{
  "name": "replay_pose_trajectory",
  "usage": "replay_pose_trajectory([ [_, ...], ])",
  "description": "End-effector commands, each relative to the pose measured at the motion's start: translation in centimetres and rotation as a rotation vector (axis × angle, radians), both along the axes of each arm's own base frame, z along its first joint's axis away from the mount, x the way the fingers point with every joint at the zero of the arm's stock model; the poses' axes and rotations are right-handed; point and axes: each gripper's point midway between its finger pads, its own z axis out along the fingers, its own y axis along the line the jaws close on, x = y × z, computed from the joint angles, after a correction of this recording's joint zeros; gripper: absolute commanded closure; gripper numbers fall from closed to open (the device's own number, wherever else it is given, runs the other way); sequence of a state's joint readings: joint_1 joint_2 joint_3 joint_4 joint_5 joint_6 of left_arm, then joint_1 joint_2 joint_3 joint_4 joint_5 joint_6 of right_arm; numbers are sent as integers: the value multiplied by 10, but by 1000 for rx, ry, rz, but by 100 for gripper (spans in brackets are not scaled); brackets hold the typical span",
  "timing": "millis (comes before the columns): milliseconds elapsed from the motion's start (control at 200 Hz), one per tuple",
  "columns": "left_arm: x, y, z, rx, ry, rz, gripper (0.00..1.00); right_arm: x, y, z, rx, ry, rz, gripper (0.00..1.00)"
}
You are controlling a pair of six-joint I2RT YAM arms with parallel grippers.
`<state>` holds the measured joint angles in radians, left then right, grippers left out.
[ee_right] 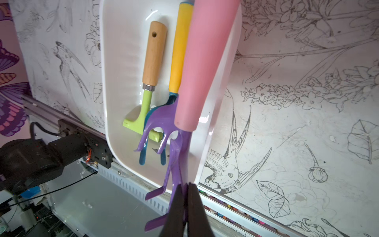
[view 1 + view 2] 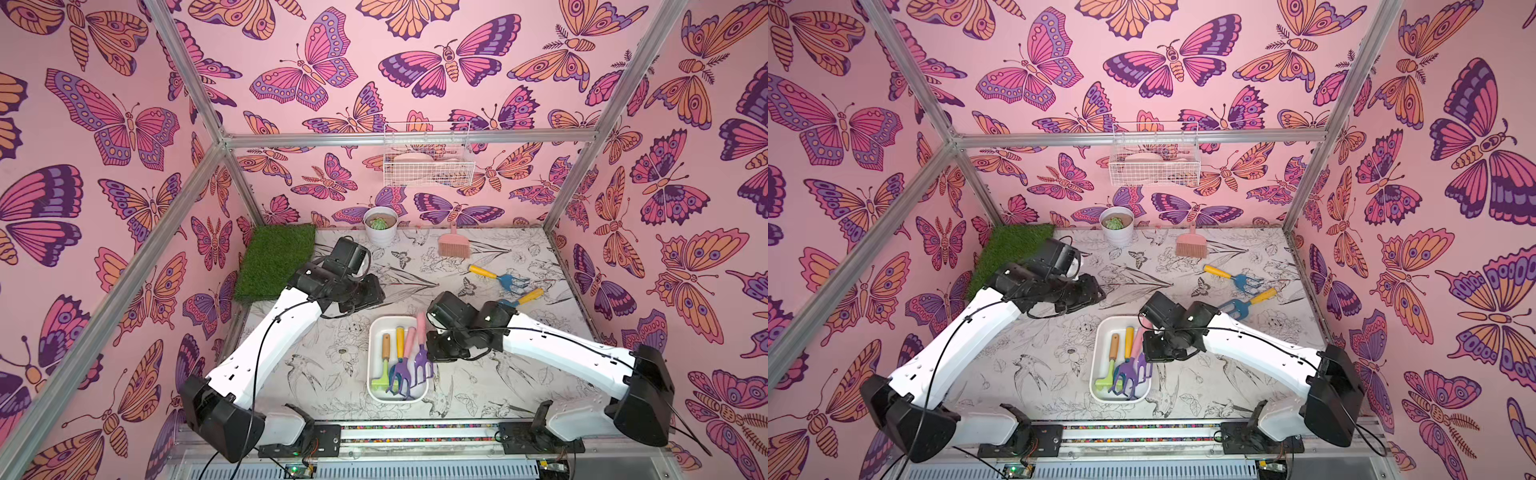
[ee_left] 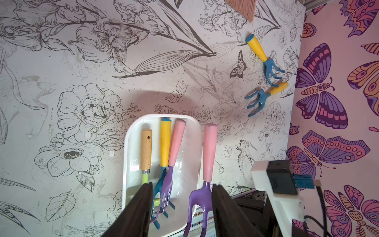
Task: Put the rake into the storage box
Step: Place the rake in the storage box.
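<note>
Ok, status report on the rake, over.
Right claw shut on rake, by the tines. Left claw open, empty. Rake over storage box rim, not yet in. Three tools already inside.

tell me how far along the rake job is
Done: three tools lie in the storage box. In hand: the right hand is shut on a purple rake by its tines, holding it over the box's edge, not yet released. To do: lower and let go; two blue rakes lie on the table.

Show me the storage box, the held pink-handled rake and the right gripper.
storage box (image 2: 372, 353): in a top view, on its white rim.
held rake (image 1: 205, 61): right wrist view, on the pink handle.
right gripper (image 1: 187, 187): right wrist view, between its shut fingertips.
</note>
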<state>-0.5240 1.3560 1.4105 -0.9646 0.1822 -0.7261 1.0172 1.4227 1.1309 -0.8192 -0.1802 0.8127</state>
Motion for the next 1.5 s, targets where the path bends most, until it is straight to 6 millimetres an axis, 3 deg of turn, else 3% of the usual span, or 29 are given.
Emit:
replay_pose_trajectory([
  [0,-4,5,-2,5,-6,15,48,4,-7,-6,-96,-21,-45,100],
  [245,-12,10,-2,1,-12,24,48,9,4,-9,-165,-25,-31,100],
  [320,-13,11,-7,5,-3,29,48,11,7,-19,-215,-14,-26,100],
  [345,-17,14,3,-14,-34,32,48,11,8,-20,-224,-9,-24,100],
  [471,-22,17,1,-17,-40,41,48,8,8,-26,-281,20,-17,84],
  [671,-24,21,3,-25,-55,61,48,4,15,-28,-305,45,9,74],
  [926,-23,21,3,-28,-59,67,48,-5,63,-12,-122,75,132,80],
  [1001,-23,21,4,-28,-61,67,47,-3,67,-9,-112,71,139,82],
  [1187,-22,22,5,-26,-65,70,47,12,56,14,-127,-42,155,78],
  [1497,-19,17,1,-20,-49,50,48,51,12,62,-164,-279,93,72],
])
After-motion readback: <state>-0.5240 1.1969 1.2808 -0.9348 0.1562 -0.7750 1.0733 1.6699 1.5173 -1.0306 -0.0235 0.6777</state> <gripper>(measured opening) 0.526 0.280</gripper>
